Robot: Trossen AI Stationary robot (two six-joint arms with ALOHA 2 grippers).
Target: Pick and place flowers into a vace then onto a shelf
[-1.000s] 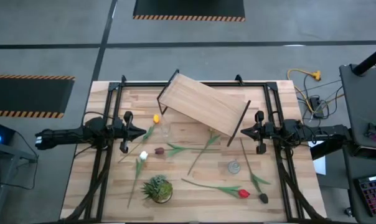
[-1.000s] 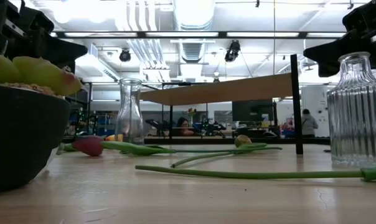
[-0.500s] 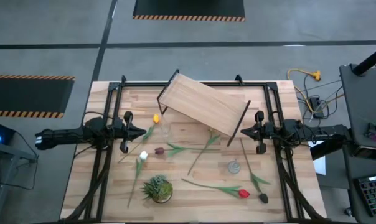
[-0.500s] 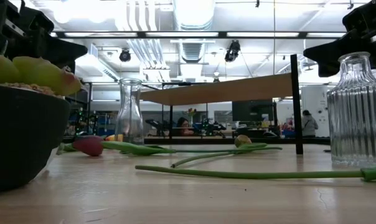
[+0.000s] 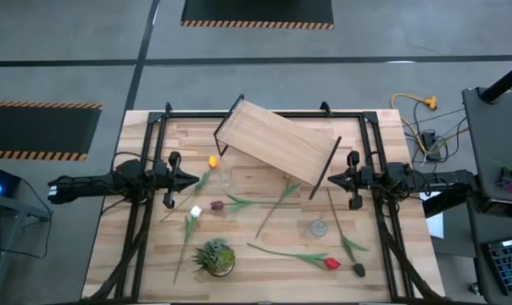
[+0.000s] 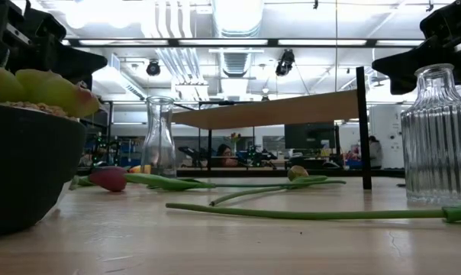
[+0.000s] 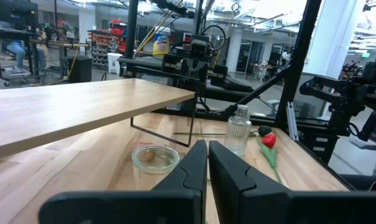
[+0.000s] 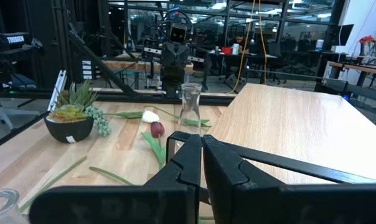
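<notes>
both tools closed and empty, left tool point(image 5: 191, 180) and right tool point(image 5: 332, 180) hovering at the tabletop point(image 5: 264, 263) sides, flowers point(image 5: 277, 203) scattered flat between them, shelf point(image 5: 277, 141) standing behind.

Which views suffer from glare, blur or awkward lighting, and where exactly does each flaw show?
Low view: ceiling lights blow out to white, and the dark plant pot looms soft and out of focus beside the lens. High view: even light, faint shadows, flowers crisp. Left wrist view: bright windows wash out the background behind the ribbed glass bottle. Right wrist view: the shelf shows a mild sheen.
</notes>
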